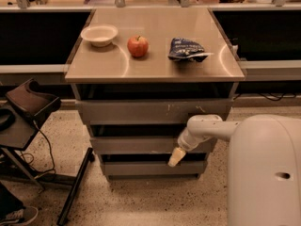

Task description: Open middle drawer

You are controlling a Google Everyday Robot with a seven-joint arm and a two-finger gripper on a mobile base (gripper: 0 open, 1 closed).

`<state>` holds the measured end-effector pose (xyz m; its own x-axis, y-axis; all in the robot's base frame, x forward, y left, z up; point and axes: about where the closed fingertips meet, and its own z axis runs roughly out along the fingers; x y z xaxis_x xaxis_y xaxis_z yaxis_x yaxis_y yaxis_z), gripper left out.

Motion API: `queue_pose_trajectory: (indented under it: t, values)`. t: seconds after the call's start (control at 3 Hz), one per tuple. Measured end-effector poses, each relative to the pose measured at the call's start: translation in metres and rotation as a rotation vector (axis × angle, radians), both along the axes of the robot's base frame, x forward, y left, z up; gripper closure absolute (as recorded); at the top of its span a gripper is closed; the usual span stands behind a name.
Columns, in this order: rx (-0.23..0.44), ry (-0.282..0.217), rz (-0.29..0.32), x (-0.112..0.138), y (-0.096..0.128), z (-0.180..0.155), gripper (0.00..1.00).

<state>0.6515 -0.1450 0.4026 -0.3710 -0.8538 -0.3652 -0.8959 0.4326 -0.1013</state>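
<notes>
Middle drawer: the middle drawer [141, 145], a wide shallow grey front, sits second of three in the cabinet, under the taller scratched front [141, 112] and above the narrowest front [141, 167].
Progress: it appears shut, roughly in line with its neighbours; judged from this, the whole pull is left to do.
Gripper: the gripper [175, 157] hangs at the drawer's lower right edge, tip angled down and left. Whether it is wide or narrow cannot be told, but it is gripping nothing.
Edges: no handle shows, so the top edge and lower lip look like the only purchase.
Open room: bare floor [141, 201] lies in front. A black stand leg [75, 187] slants near the left corner and the robot's body [265, 168] crowds the right.
Top: bowl [99, 34], apple [138, 46] and snack bag [186, 49] may shake.
</notes>
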Motion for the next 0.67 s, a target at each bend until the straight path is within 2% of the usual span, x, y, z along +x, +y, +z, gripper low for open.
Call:
queue_pose_trajectory:
  t: [0.33,0.67]
  values:
    - [0.012,0.032,-0.074,0.0063,0.0022,-0.0191,0.00]
    - [0.012,0.032,-0.074,0.0064,0.0023,-0.0144,0.00]
